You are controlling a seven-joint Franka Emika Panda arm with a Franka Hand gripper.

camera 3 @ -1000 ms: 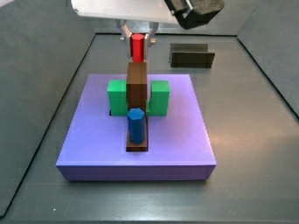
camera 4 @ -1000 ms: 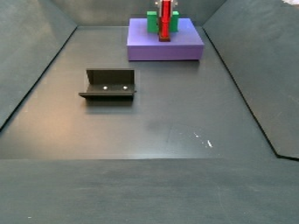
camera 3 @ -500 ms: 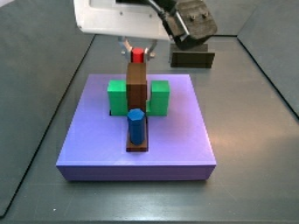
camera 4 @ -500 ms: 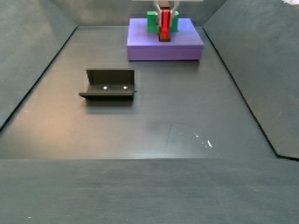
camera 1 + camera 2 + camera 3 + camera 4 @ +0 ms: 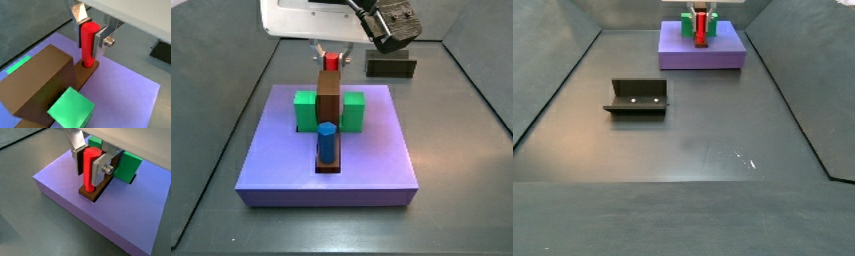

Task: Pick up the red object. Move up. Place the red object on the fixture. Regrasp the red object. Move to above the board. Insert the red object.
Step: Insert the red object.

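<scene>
The claw [image 5: 91,30] is clenched on the upper part of the red peg [image 5: 88,45], which stands upright over the board [image 5: 63,180] with its lower end in the brown slab's [image 5: 33,82] slot. The peg looks rigid, light and smooth-sided; a grip high on the shaft, square across, seems soundest. The fixture [image 5: 637,97] stands well apart on the table.

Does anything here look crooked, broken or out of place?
Nothing stands out. The red peg stands upright between the pincer fingers, its lower end in a brown strip on the purple board. The green blocks and blue peg sit straight, and the fixture stands empty on the floor.
</scene>
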